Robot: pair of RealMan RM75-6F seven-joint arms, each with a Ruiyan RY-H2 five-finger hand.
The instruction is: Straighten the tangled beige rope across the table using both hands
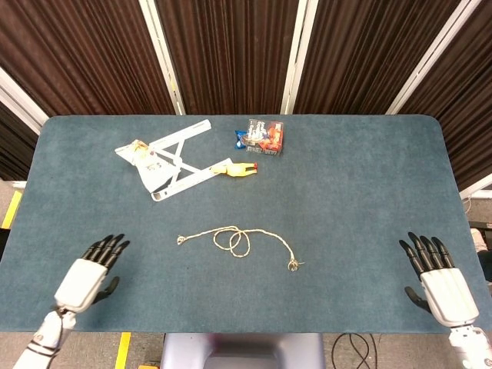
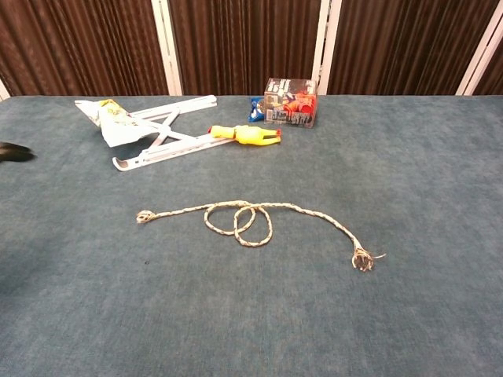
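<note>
The beige rope lies on the blue table near the middle, with two loops at its centre and a knotted end on each side; the chest view shows the rope whole. My left hand hovers over the front left of the table, fingers spread, empty, well left of the rope's left end. Only a dark fingertip of the left hand shows at the chest view's left edge. At the front right corner my right hand is open and empty, far from the rope's frayed right end.
At the back left lie a white folding rack with a printed packet on it and a yellow rubber chicken. A small printed box with a blue wrapper stands behind the chicken.
</note>
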